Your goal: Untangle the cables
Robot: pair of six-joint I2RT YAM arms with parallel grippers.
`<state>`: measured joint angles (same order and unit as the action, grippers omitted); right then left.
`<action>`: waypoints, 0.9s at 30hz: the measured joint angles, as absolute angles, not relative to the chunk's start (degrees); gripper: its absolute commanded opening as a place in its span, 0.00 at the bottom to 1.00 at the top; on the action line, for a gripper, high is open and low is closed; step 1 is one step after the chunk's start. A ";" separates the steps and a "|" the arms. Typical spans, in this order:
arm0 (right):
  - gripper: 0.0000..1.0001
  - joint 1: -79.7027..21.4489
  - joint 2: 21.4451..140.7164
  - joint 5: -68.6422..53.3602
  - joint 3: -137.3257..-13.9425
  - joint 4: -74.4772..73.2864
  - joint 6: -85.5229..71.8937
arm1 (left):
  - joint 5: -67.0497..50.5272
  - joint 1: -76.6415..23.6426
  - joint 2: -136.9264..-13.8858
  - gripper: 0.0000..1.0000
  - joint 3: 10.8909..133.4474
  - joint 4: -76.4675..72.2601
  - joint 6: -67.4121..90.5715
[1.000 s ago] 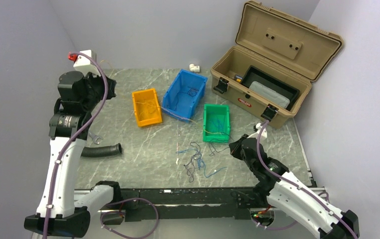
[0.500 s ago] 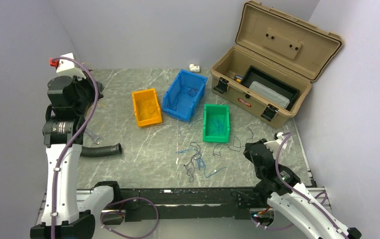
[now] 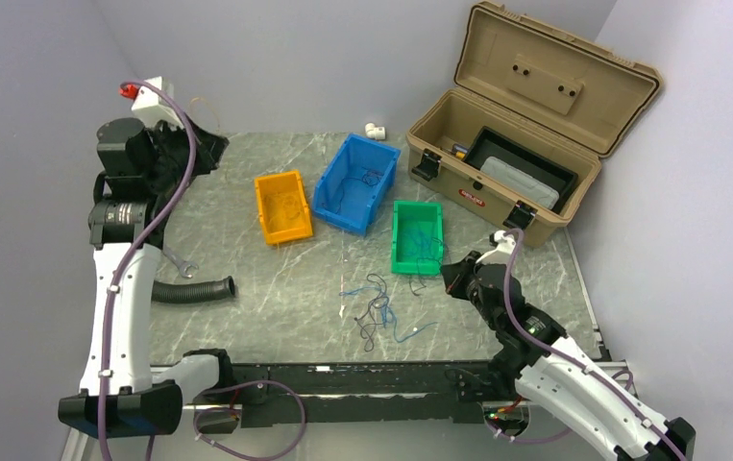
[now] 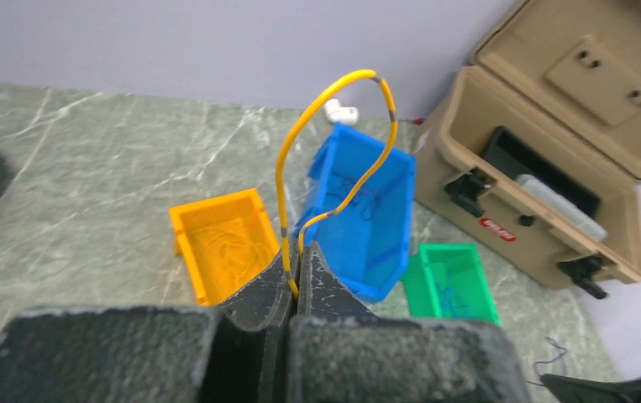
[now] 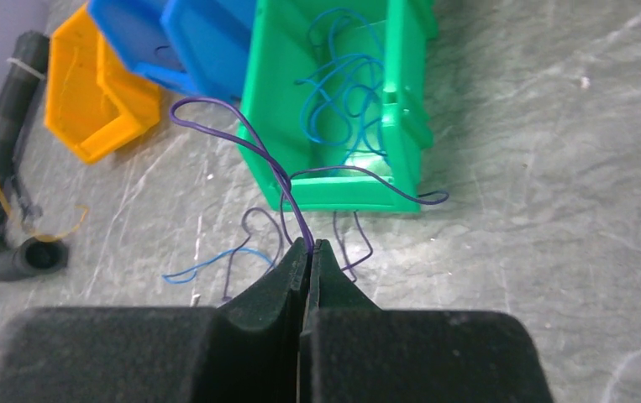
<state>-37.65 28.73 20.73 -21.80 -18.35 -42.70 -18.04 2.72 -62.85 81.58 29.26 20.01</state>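
Loop of yellow cable [image 4: 346, 79] in left hand [image 4: 298, 256], purple cable [image 5: 294, 211] in right hand [image 5: 310, 245]

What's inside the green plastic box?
A loose bunch of thin blue wires lies curled in the green plastic bin. From the right wrist view, its near wall covers part of the floor, so anything small lying there cannot be seen.

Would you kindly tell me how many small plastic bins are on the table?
3: the orange bin at left, the blue bin in the middle, the green bin at right, nearest the tan case. None appears hidden.
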 measured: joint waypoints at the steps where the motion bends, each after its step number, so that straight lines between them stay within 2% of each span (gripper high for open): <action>1: 0.00 -37.65 28.99 19.99 -21.80 -17.47 -42.06 | -18.98 2.72 -63.26 0.00 82.15 28.88 20.53; 14: 0.00 -37.65 30.83 15.09 -22.52 -12.05 -38.00 | -29.82 2.70 -71.40 0.00 88.62 19.75 28.12; 27: 0.00 -37.65 36.21 14.81 -27.83 -11.03 -34.85 | -30.33 2.70 -78.63 0.00 94.00 13.69 31.16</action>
